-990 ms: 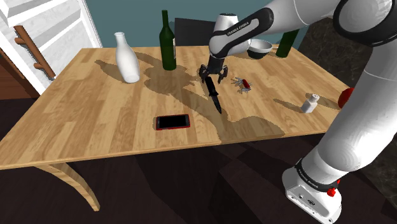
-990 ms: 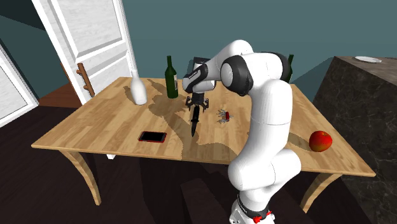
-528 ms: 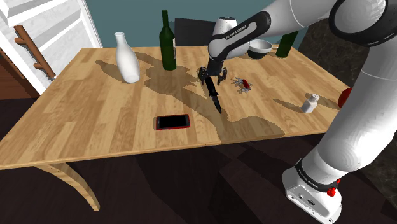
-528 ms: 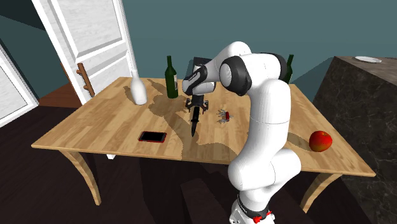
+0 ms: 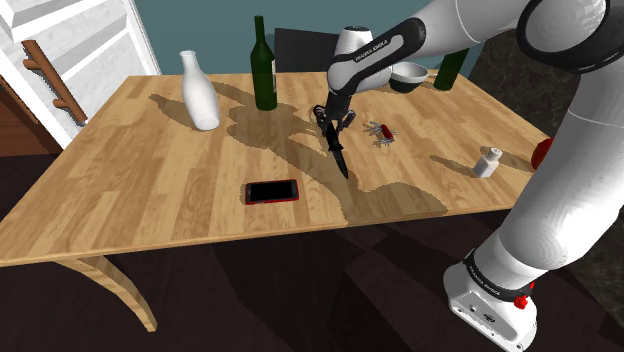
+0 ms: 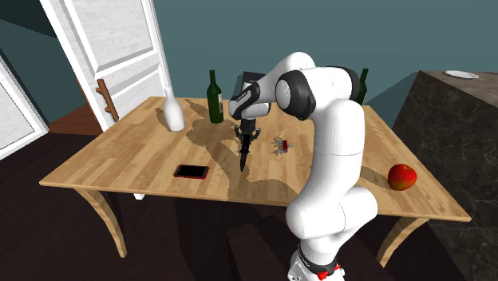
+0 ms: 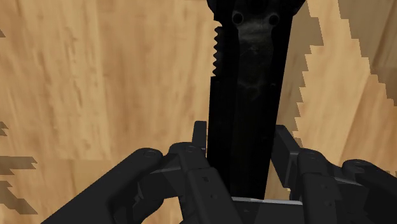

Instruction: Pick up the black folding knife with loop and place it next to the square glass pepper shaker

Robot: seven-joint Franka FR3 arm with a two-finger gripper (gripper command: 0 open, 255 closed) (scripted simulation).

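Note:
The black folding knife (image 5: 338, 156) lies open on the wooden table (image 5: 150, 190), blade pointing toward the table's front edge. My gripper (image 5: 330, 126) stands straight down over its handle end, shut on the knife. In the wrist view both fingers (image 7: 200, 144) press against the sides of the dark handle (image 7: 245, 95), with the gripper (image 7: 240, 167) centred on it. The second exterior view shows the gripper (image 6: 245, 132) on the knife (image 6: 242, 156) still resting on the wood. The small pale pepper shaker (image 5: 487, 161) stands near the table's edge at the shoulder view's right, well apart from the knife.
A red-framed phone (image 5: 271, 191) lies in front of the knife. A red multi-tool (image 5: 380, 133) lies just beside the gripper. A white vase (image 5: 200, 92), a green bottle (image 5: 264, 68), a bowl (image 5: 408, 75) and another bottle (image 5: 452, 68) stand at the back. A red apple (image 6: 402, 176) sits near the shaker's end.
The fingers, spread wide around the knife's handle a moment ago, have closed onto it. The arm lowered slightly before that; the knife has not moved.

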